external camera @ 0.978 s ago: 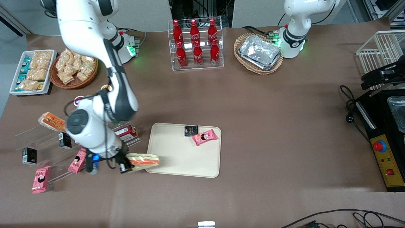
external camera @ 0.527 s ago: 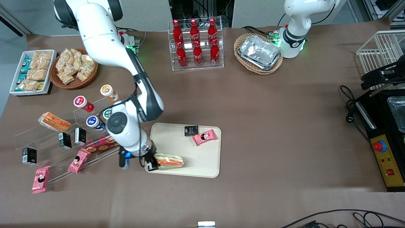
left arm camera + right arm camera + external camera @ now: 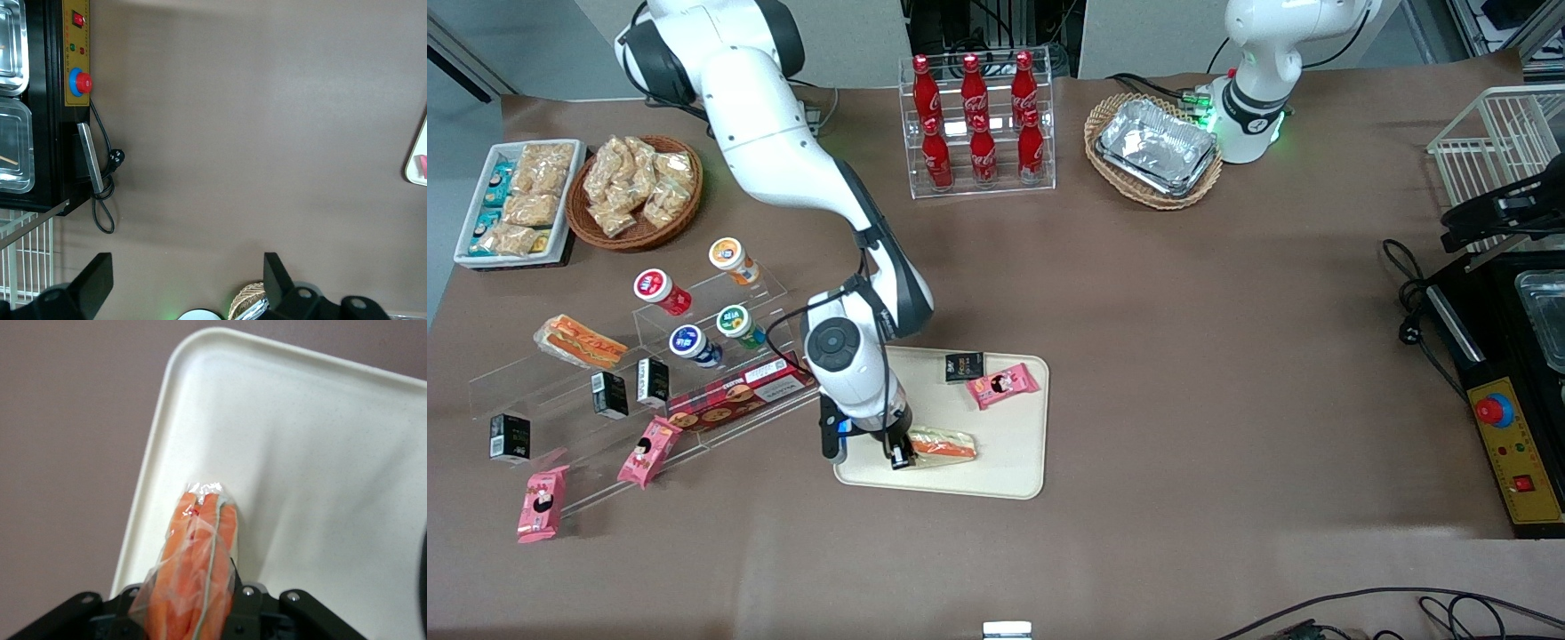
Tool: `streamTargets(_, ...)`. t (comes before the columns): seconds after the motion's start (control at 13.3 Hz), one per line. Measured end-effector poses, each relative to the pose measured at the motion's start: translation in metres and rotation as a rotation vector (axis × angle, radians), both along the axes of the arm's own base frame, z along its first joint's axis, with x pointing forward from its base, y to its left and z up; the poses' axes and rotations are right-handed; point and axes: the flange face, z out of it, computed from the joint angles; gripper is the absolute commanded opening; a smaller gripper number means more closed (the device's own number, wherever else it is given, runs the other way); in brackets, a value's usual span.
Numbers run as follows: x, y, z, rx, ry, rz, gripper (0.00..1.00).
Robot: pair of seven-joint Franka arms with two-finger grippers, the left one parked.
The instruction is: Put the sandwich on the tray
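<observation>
Over the tray's [image 3: 996, 476] edge nearest the front camera, the gripper [image 3: 900, 455] pinches the sandwich [image 3: 943, 444]; lowering and release are left, I judge.

The right arm reached down from its base, elbow bent, its gripper [image 3: 901, 455] clamped on the sandwich [image 3: 943, 444] low above the tray [image 3: 996, 462].

The black two-finger gripper [image 3: 901, 455], clamped on the clear-wrapped long wedge sandwich [image 3: 943, 445] with its orange filling stripe, has carried it toward three o'clock in the front view, from over the bare table beside the large cream-coloured rectangular plastic tray [image 3: 996, 471] to above the tray's near edge, and the white arm has swung along with it, uncovering the acrylic snack shelf.
</observation>
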Motion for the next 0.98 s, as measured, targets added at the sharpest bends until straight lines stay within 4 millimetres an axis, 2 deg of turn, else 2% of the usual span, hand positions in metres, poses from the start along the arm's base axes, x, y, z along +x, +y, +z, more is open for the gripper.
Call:
streamTargets(0.08, -0.001, 0.002, -0.006, -0.005, -0.004, 0.005, 0.36)
streamTargets(0.15, -0.001, 0.003, -0.006, -0.006, -0.010, 0.008, 0.50)
streamTargets(0.23, 0.000, 0.003, -0.005, -0.006, -0.011, 0.007, 0.78)
streamTargets(0.3, 0.000, 0.003, -0.005, -0.006, -0.011, 0.007, 1.00)
streamTargets(0.53, 0.002, 0.003, -0.004, -0.006, -0.036, 0.018, 1.00)
streamTargets(0.75, 0.005, -0.001, -0.003, -0.029, -0.054, 0.101, 1.00)
streamTargets(0.98, 0.008, -0.005, 0.008, -0.048, -0.048, 0.163, 1.00)
